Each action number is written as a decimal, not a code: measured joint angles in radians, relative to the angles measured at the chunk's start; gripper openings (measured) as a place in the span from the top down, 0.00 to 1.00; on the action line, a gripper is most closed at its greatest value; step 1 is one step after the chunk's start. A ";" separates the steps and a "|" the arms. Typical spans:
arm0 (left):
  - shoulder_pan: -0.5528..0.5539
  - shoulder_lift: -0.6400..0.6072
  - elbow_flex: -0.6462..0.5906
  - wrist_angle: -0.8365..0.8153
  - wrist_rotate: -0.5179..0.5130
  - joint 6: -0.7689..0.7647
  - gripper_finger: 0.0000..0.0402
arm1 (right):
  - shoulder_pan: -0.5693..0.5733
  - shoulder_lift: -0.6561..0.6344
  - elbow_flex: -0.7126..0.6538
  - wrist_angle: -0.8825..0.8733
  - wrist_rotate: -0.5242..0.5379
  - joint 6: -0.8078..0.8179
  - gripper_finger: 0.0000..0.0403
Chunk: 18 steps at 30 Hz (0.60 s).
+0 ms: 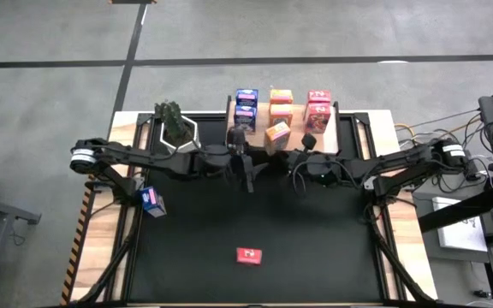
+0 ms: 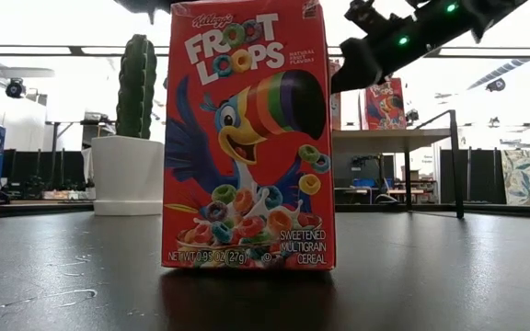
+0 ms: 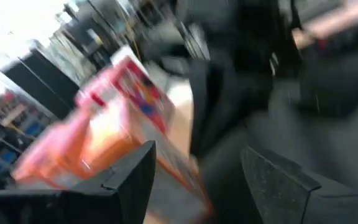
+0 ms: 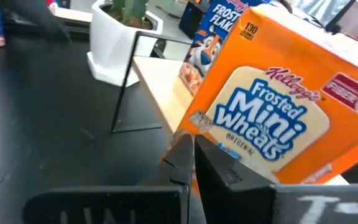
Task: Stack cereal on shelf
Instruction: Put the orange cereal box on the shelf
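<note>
The right gripper [image 1: 308, 141] sits at the shelf's [image 1: 342, 128] front edge, just beside a tilted orange box [image 1: 277, 134]; in its wrist view the fingers [image 4: 185, 163] look pressed together with nothing between them. The left gripper [image 1: 238, 137] hovers just left of that box, fingers [image 3: 132, 180] apart and empty. On the shelf stand blue [image 1: 246, 104], orange [image 1: 281, 103] and red boxes [image 1: 318, 107]. A red box [image 1: 248, 255] stands alone on the mat [image 1: 315, 239], and a blue one [image 1: 151, 201] at its left edge. A plant pot [image 1: 175, 128] stands left of the shelf.
</note>
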<state>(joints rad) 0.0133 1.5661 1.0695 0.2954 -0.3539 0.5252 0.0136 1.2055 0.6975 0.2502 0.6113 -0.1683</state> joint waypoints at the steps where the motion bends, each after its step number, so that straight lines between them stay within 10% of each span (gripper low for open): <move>1: -0.001 0.000 0.000 -0.041 -0.003 -0.008 0.46 | 0.006 -0.018 0.000 -0.033 -0.002 0.010 0.98; 14: 0.034 -0.002 0.000 -0.112 -0.003 -0.040 0.96 | 0.019 -0.210 0.000 -0.298 -0.113 0.010 0.98; 18: 0.068 -0.002 0.000 -0.076 -0.003 -0.053 0.97 | 0.017 -0.216 0.000 -0.299 -0.113 -0.021 0.98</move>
<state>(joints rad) 0.0816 1.5646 1.0691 0.2198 -0.3573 0.4726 0.0310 0.9894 0.6975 -0.0486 0.4980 -0.1890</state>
